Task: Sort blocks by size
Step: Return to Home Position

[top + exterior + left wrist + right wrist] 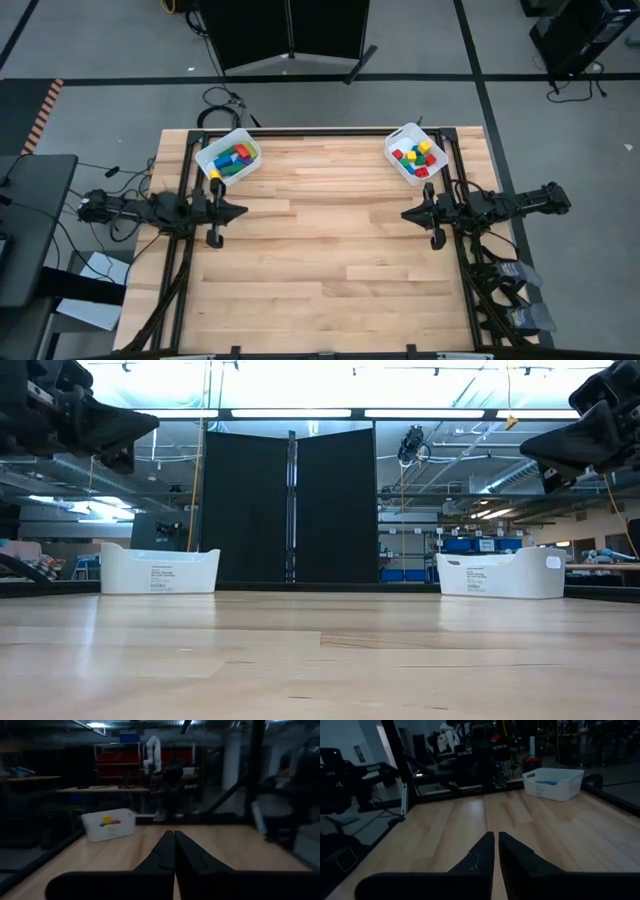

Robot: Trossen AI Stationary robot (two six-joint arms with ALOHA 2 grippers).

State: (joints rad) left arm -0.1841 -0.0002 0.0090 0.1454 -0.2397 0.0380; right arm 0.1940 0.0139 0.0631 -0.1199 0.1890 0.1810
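Wooden tabletop (320, 270) first, with no blocks lying loose on the near or middle boards. Sorting done, or close to done, by the look of it.

Next, left gripper (241, 211) out at the left side, held up off the wood and pointing toward the middle. Fingers (162, 855) pressed flat together, holding nothing. Across from it, right gripper (405, 215) at the right side, also up in the air and pointing inward. Fingers (480, 855) nearly touching (just a thin slit between them), holding nothing too. Parked like that, most likely, to rest out of the way with nothing left to pick up.

Farther back, left bin (204, 158) by the far left corner, with the big blocks (236, 160) piled inside: blue, green, red and yellow. Right bin (391, 141) by the far right corner, with the small blocks (418, 160) inside, little cubes in the same colours. Set well apart, probably to keep big and small from mixing.

Last of all, tall black screen (290, 500) behind the tabletop, and bright lights overhead.
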